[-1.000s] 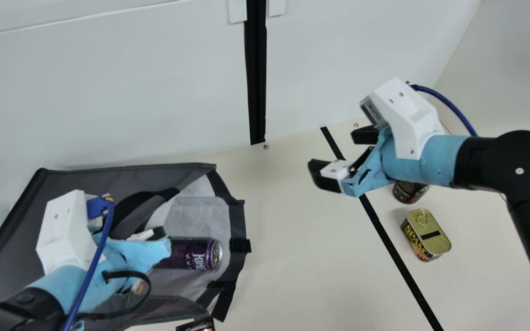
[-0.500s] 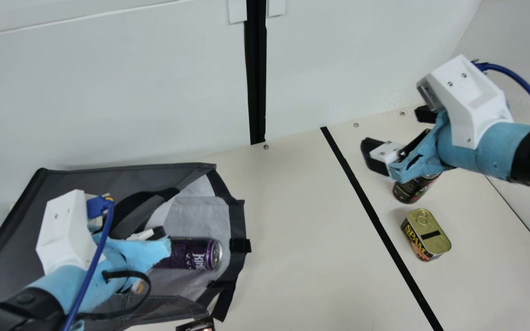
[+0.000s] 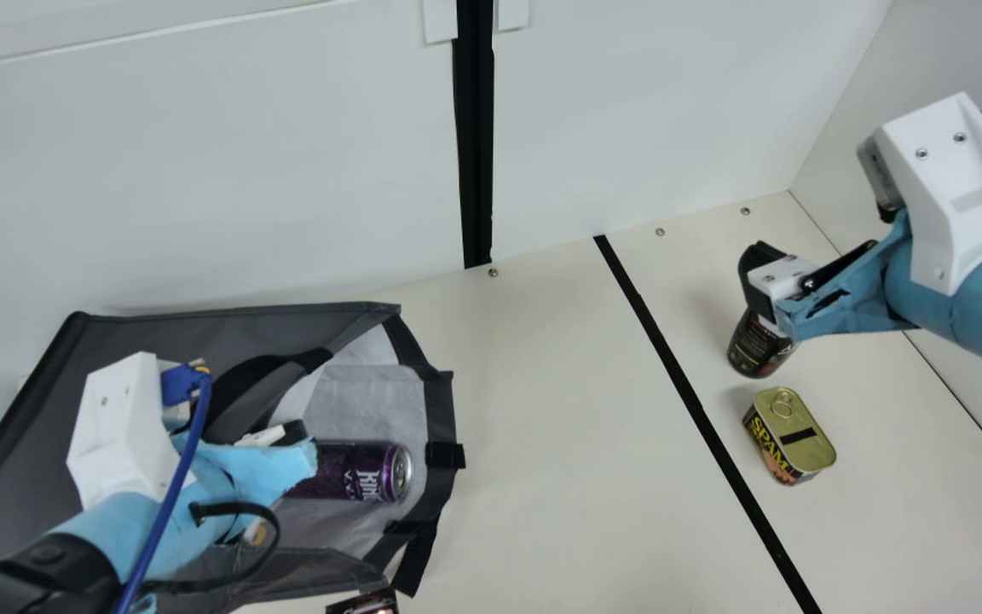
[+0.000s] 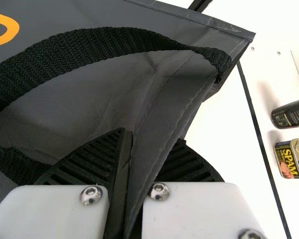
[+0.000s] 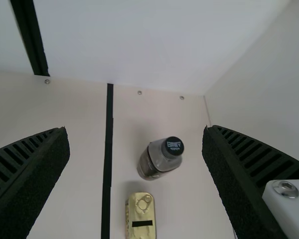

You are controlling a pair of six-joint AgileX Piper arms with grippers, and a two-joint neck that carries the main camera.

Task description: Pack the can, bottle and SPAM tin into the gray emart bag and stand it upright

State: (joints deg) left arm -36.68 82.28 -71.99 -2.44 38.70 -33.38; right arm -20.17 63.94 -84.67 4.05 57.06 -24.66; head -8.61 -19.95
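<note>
Because the can lies inside the gray emart bag, the step in hand is presumably fetching the bottle, which stands beside the SPAM tin on the bench. Right hand: spread wide; the next move likely calls for lowering it around the bottle, then closing. Right arm: extended from the main view's right edge, wrist tilted downward. Left arm: angled over the bag, its hand pinching the bag's fabric.

White walls met the far edge of the cream tabletop, which bore a slanting black stripe.
</note>
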